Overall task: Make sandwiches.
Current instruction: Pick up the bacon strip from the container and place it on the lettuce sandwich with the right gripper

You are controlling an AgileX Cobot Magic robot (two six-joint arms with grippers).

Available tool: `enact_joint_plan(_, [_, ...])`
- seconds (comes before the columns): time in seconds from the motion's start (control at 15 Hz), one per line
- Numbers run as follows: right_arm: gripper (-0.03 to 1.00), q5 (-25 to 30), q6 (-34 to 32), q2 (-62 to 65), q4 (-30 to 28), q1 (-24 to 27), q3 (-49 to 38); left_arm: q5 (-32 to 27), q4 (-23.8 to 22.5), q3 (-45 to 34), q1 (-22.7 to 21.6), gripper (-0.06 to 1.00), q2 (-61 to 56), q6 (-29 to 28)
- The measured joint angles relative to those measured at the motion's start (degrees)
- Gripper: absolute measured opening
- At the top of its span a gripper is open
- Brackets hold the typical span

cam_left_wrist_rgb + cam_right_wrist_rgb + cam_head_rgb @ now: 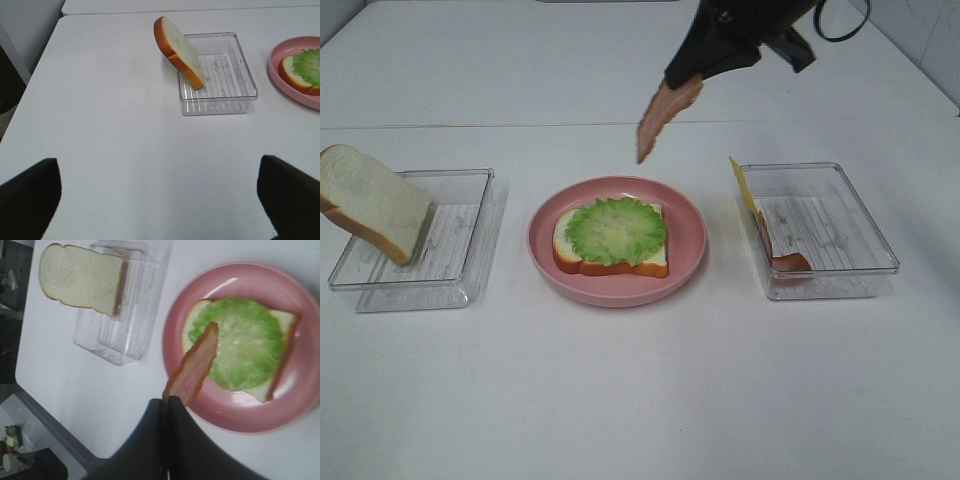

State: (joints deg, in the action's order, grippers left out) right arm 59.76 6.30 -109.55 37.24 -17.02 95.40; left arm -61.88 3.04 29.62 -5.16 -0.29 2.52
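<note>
On the pink plate (692,262) lies a bread slice (655,262) topped with a ruffled green lettuce leaf (616,230). My right gripper (685,78) hangs above and behind the plate, shut on a reddish-brown bacon strip (662,118) that dangles from it. In the right wrist view that gripper (166,405) holds the bacon strip (192,369) over the lettuce (245,342). A second bread slice (370,202) leans on the left tray (460,270). My left gripper (160,192) is open over bare table, short of that bread slice (180,50); it is out of the high view.
The clear tray on the right (850,250) holds a yellow cheese square (742,185) standing against its wall and another bacon strip (790,262). The left tray (220,80) and the plate's rim (280,75) show in the left wrist view. White table lies all around.
</note>
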Motion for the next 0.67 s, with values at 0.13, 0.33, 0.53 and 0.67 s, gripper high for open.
enact_joint_plan(0.13, [0.02,-2.4,1.0,-2.9,3.5,-3.4,0.0,0.0,0.0,0.0,0.0,0.99,0.0,0.0])
enact_joint_plan(0.33, [0.02,-4.8,3.2,-9.3,9.5,-5.5,1.2,0.0,0.0,0.0,0.0,0.99,0.0,0.0])
enact_joint_plan(0.53, [0.02,-5.2,4.2,-13.8,13.2,-6.2,4.6,0.0,0.0,0.0,0.0,0.99,0.0,0.0])
enact_joint_plan(0.67, [0.02,-5.0,4.5,-17.8,15.2,-7.5,7.7,0.0,0.0,0.0,0.0,0.99,0.0,0.0])
